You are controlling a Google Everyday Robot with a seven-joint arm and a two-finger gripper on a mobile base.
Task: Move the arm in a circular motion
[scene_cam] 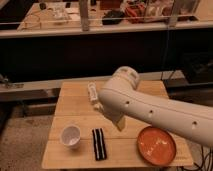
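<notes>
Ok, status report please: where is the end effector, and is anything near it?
End effector low over table centre. Arm enters from view's right. Black object and orange plate close by.

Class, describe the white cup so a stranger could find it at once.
Start at the wooden table; the white arm reaches over it, its gripper hanging above the middle. The cup stands near the front left corner, left of the black strips: the only round white thing there.

The wooden table (75, 157) carries four visible items. A white cup (70, 135) stands front left. Just right of the cup lies a black strip (99, 144), farther right an orange plate (156, 145), behind the cup a white tube (92, 92). The gripper (119, 125) hangs above the tabletop, right of the cup.
</notes>
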